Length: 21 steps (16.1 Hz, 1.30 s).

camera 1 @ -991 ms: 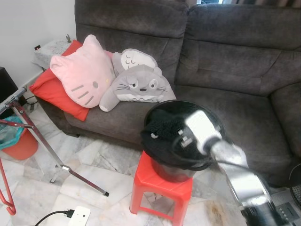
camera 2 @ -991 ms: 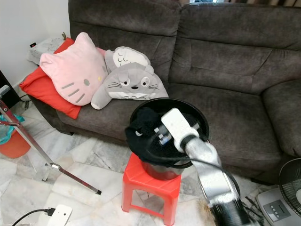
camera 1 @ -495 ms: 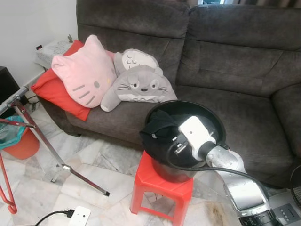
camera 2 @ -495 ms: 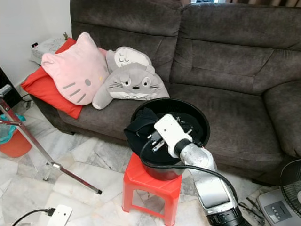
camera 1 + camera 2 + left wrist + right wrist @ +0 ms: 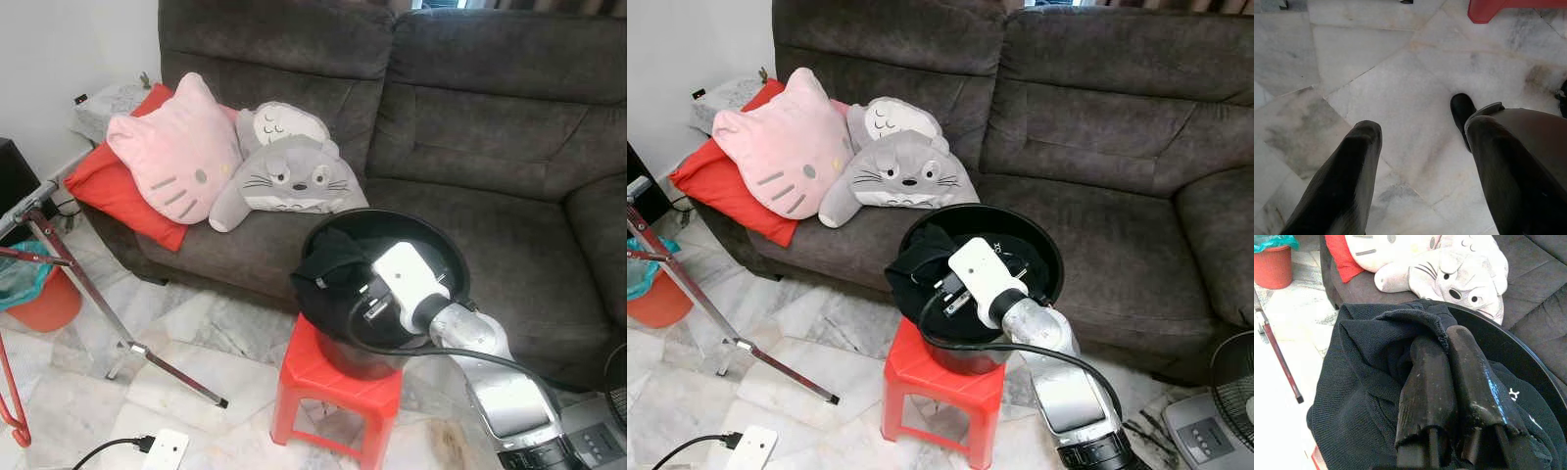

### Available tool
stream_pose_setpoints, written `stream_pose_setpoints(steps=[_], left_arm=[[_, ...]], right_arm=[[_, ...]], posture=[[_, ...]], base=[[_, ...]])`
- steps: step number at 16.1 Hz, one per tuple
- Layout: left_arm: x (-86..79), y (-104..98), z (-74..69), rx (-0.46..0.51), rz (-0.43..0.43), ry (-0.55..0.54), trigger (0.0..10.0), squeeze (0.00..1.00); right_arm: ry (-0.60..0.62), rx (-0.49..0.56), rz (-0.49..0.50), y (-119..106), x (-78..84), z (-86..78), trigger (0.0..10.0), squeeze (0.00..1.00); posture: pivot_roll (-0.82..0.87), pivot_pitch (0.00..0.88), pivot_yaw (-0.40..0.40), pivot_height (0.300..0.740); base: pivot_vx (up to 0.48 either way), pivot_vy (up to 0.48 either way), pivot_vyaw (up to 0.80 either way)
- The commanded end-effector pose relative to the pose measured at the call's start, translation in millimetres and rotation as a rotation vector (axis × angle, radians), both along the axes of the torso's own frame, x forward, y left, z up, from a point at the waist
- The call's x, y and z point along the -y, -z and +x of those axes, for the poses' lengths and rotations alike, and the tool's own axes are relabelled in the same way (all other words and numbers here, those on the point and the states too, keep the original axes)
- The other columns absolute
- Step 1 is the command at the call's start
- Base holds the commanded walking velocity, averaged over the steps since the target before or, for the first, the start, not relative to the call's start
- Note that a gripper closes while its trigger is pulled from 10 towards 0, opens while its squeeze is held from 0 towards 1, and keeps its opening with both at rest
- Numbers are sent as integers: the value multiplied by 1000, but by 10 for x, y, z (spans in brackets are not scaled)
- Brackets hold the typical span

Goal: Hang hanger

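Note:
A black garment (image 5: 326, 262) lies bunched in a round black basin (image 5: 448, 251) on a red plastic stool (image 5: 333, 377), with part of it hanging over the basin's left rim. My right arm's white wrist (image 5: 411, 279) reaches into the basin from the right. In the right wrist view, my right gripper (image 5: 1442, 340) has its fingers pressed together in the garment (image 5: 1361, 382), and a fold of cloth lies over their tips. My left gripper (image 5: 1425, 127) hangs open above the marble floor (image 5: 1376, 73) with nothing between its fingers.
A dark grey sofa (image 5: 490, 127) stands behind the stool with a pink cat cushion (image 5: 176, 157), a grey plush (image 5: 289, 176) and a red cushion (image 5: 108, 191). A metal rack leg (image 5: 88, 294) and an orange bin (image 5: 39, 299) are at left. A fan (image 5: 1229, 377) stands at right.
My right arm has come down and settled in the basin, with the gripper in the black garment. Nothing has shifted over the last half second.

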<state>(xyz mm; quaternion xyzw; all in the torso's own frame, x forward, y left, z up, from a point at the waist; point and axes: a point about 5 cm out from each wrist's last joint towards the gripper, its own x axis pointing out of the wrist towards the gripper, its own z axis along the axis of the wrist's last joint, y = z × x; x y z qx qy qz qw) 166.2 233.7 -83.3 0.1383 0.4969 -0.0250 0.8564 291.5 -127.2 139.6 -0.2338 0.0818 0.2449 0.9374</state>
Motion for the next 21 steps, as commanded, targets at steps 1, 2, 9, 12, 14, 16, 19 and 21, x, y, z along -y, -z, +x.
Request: stream_pose_setpoints(steps=[1, 2, 9, 12, 14, 16, 19, 21], left_arm=[[-11, 11, -31, -15, 7, 7, 10000, 0], [-11, 11, -31, -15, 7, 7, 10000, 0], [-7, 16, -38, -22, 3, 11, 10000, 0], [-7, 16, -38, -23, 3, 12, 10000, 0], [-9, 16, -39, -23, 3, 11, 10000, 0], [-10, 15, -39, -22, 3, 11, 10000, 0], [-11, 14, -37, -22, 3, 11, 10000, 0], [-9, 13, -33, -21, 3, 11, 10000, 0]], right_arm=[[-7, 9, 3, -36, -13, -19, 0, 0], [-7, 9, 3, -36, -13, -19, 0, 0], [53, -103, -70, 234, -37, 21, 10000, 1000], [62, -105, -77, 245, -39, 31, 10000, 522], [74, -94, -76, 239, -39, 46, 10000, 0], [77, -93, -74, 240, -41, 49, 10000, 0], [88, -88, -76, 249, -34, 71, 10000, 0], [97, -72, -52, 218, -37, 108, 10000, 1000]], posture=[[-137, 0, 18, 740], [-137, 0, 18, 740], [-130, 0, 16, 740], [-130, 0, 16, 740], [-129, 0, 16, 740], [-129, 0, 16, 740], [-129, 0, 16, 740], [-129, 0, 17, 740]], base=[[0, 0, 0], [0, 0, 0], [0, 0, 0], [0, 0, 0], [0, 0, 0], [0, 0, 0], [0, 0, 0], [0, 0, 0]])
